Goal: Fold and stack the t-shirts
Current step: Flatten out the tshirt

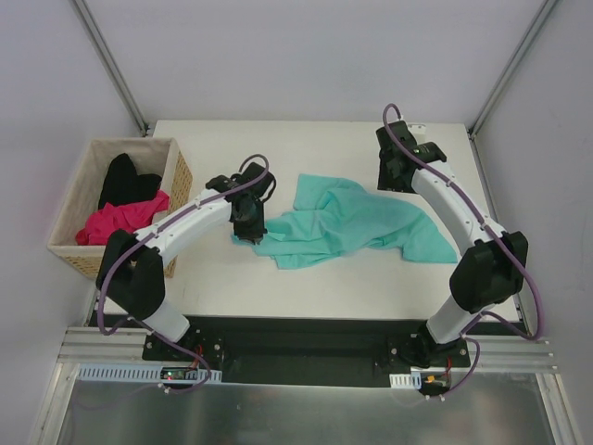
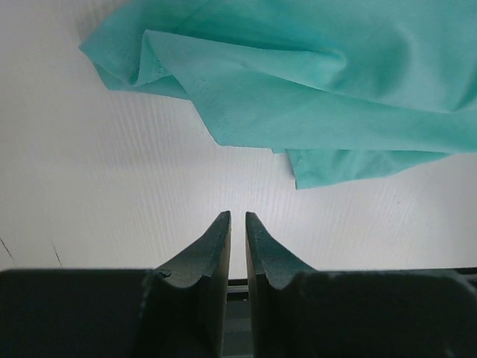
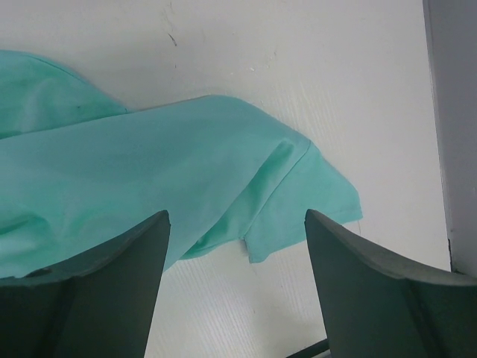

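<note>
A teal t-shirt (image 1: 352, 222) lies crumpled and spread out on the white table (image 1: 306, 287). My left gripper (image 1: 248, 222) sits low at the shirt's left edge. In the left wrist view its jaws (image 2: 238, 214) stand a narrow slit apart with nothing between them, and the teal cloth (image 2: 313, 82) lies just ahead of the tips. My right gripper (image 1: 394, 171) hovers over the shirt's far right part. It is wide open (image 3: 235, 216) above a sleeve of the teal t-shirt (image 3: 149, 171), holding nothing. A magenta t-shirt (image 1: 120, 221) and a black t-shirt (image 1: 125, 181) lie in the basket.
A woven basket (image 1: 65, 250) stands off the table's left edge, beside the left arm. Slanted metal frame posts (image 1: 111, 65) rise at the table's back corners. The table's right edge (image 3: 436, 149) runs close to the right gripper.
</note>
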### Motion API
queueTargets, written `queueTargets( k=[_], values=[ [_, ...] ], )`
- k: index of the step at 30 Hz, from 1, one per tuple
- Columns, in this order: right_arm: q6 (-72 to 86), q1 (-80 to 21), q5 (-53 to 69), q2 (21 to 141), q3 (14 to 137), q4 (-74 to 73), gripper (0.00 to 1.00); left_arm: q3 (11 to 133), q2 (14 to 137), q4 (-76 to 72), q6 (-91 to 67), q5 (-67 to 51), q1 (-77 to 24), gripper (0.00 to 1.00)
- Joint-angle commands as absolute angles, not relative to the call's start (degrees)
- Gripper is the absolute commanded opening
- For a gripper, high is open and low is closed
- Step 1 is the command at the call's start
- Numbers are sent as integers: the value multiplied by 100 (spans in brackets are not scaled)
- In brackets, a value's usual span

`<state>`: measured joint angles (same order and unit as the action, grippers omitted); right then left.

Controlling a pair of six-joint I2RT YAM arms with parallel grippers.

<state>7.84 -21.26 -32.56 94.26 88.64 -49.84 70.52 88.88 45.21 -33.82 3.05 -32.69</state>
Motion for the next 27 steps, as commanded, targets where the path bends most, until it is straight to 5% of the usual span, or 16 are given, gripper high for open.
queueTargets(
  k=[1, 27],
  values=[
    [607, -2153, -3155, 9422, 9176, -4975, 76, 6943, 9175, 4456, -3568, 79, -3340, 14],
    [510, -2118, -3015, 9422, 9299, -5062, 76, 7049, 10178, 3981, -3814, -457, -4298, 15]
  ],
)
